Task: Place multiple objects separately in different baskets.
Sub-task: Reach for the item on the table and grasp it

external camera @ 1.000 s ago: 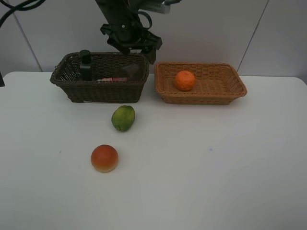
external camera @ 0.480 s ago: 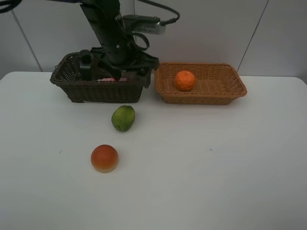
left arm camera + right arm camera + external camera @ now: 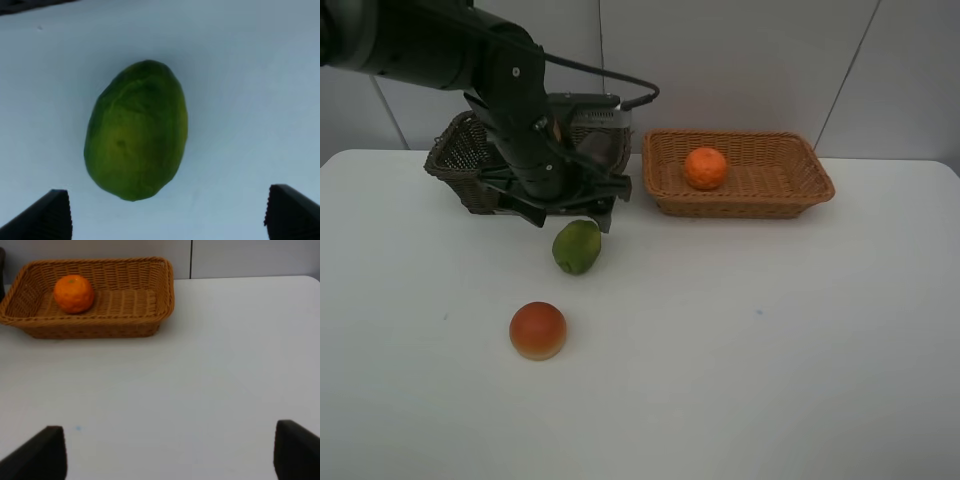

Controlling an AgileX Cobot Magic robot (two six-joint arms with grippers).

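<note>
The light orange-tan basket (image 3: 750, 205) is shallow, rectangular and woven, standing upright; the orange (image 3: 705, 167), round and dimpled, sits inside it toward its left end; the dark brown basket (image 3: 452, 165), deeper, stands to its left, with its left and right ends showing around the arm; the green fruit (image 3: 577, 246), oval with a yellowish patch, lies on its side in front of and left of the light orange-tan basket, apart from it; the red-orange fruit (image 3: 538, 330), paler at its base, rests further forward and left, well apart.

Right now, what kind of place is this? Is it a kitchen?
Probably a robot test bench, not a kitchen: a white table, a plain panelled wall, and a black robot arm hanging over a green fruit.
</note>
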